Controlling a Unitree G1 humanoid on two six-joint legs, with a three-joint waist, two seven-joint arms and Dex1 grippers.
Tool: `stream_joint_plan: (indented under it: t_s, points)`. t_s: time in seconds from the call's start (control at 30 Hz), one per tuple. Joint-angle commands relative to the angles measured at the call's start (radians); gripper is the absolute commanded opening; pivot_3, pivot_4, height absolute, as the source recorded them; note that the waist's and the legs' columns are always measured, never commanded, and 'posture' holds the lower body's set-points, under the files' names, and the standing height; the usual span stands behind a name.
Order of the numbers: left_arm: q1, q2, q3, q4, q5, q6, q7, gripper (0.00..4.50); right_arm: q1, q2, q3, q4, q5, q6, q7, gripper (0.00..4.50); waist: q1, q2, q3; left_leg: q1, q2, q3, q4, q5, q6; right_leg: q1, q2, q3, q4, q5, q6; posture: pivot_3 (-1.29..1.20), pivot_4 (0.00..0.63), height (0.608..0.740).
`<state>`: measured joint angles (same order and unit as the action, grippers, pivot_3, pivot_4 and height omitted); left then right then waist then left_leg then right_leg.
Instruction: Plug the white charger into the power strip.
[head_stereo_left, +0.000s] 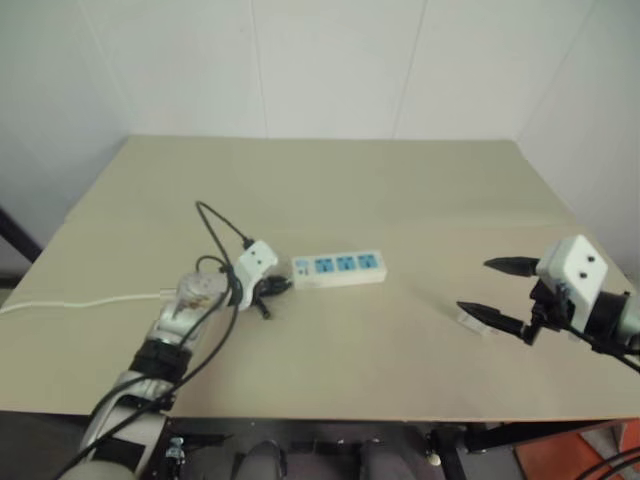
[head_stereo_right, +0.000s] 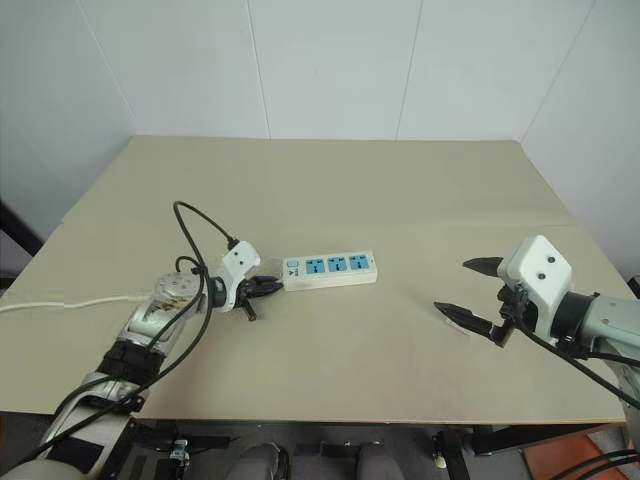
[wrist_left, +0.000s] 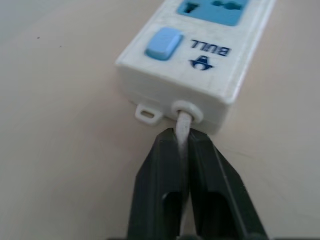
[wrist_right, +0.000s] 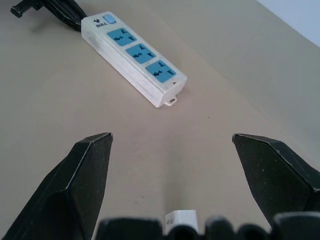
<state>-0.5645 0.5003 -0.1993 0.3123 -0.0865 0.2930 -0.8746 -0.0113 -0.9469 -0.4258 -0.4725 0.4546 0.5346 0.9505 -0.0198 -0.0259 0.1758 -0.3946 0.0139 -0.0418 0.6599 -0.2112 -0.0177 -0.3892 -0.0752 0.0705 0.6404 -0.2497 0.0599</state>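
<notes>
The left gripper (wrist_left: 182, 150) has its jaws pinched tight on the thin white cord (wrist_left: 183, 125) of the long white power strip with blue sockets (head_stereo_left: 339, 268). The right gripper (head_stereo_left: 490, 290) has its jaws wide open, with the small white boxy charger (wrist_right: 181, 219) lying on the tan counter (head_stereo_left: 400, 200) between them.

White power strip (head_stereo_left: 339, 269) (blue socket faces, blue switch) on a beige table (head_stereo_left: 330, 190).

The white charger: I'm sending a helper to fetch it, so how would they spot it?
On the beige table, look toward the right tool. The white charger lies flat just beneath it, a tiny white block, far smaller than the power strip with blue sockets.
</notes>
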Motion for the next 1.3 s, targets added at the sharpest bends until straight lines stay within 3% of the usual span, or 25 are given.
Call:
stream_joint_plan:
  t_s: [0.03,0.3,0.4,0.43,0.53,0.83,1.3]
  points:
    - [0.081,0.04,0.02,-0.063,-0.054,-0.12,-0.124,0.02,-0.009,-0.011,-0.025,-0.018,0.009,-0.019,-0.004,4.5,-0.002,0.0,0.0,0.0,0.0,0.0,0.0,0.0,0.0,0.0,0.0,0.0,0.0,0.0,-0.001,0.0,0.15,0.74]
    - [0.266,0.171,0.121,-0.211,-0.227,-0.24,-0.379,0.02,-0.014,-0.014,-0.018,-0.01,0.009,-0.027,0.007,4.5,0.002,0.0,0.0,-0.005,0.001,0.0,-0.001,0.0,0.0,-0.005,0.0,0.0,0.0,0.0,-0.002,0.0,0.15,0.74]
    - [0.316,0.199,0.119,-0.209,-0.202,-0.297,-0.399,0.02,-0.017,-0.013,-0.011,-0.006,0.005,-0.031,0.007,4.5,0.005,0.0,0.0,-0.005,0.001,0.0,-0.001,0.0,0.0,-0.006,0.0,-0.001,0.0,0.0,-0.002,0.0,0.15,0.74]
    - [0.321,0.201,0.11,-0.193,-0.173,-0.318,-0.385,0.64,-0.02,-0.012,-0.008,-0.003,0.004,-0.032,0.006,4.5,0.007,0.0,0.0,-0.005,0.001,0.0,-0.001,0.0,0.0,-0.006,0.0,0.0,0.0,0.0,-0.002,0.0,0.15,0.74]
    - [0.322,0.193,0.105,-0.163,-0.161,-0.328,-0.375,1.53,-0.032,-0.012,0.002,0.0,0.003,-0.033,0.004,4.5,0.008,0.0,0.0,-0.006,0.001,0.0,0.0,0.0,0.0,-0.006,0.0,-0.001,0.0,0.0,-0.002,0.0,0.15,0.74]
    - [0.284,0.249,0.232,-0.227,-0.382,-0.21,-0.492,4.47,-0.021,-0.017,-0.009,0.0,0.002,-0.03,0.009,4.5,0.004,0.0,0.0,-0.012,0.001,0.0,0.0,0.0,0.0,-0.014,0.0,-0.001,0.002,0.0,-0.003,0.0,0.15,0.74]
    - [0.124,-0.011,0.09,0.055,-0.244,-0.368,-0.486,4.47,-0.071,-0.015,0.023,-0.005,0.015,-0.012,-0.001,4.5,0.003,0.0,0.0,-0.012,0.001,0.0,0.0,0.0,0.0,-0.013,0.001,0.0,0.002,0.002,-0.004,0.0,0.15,0.74]
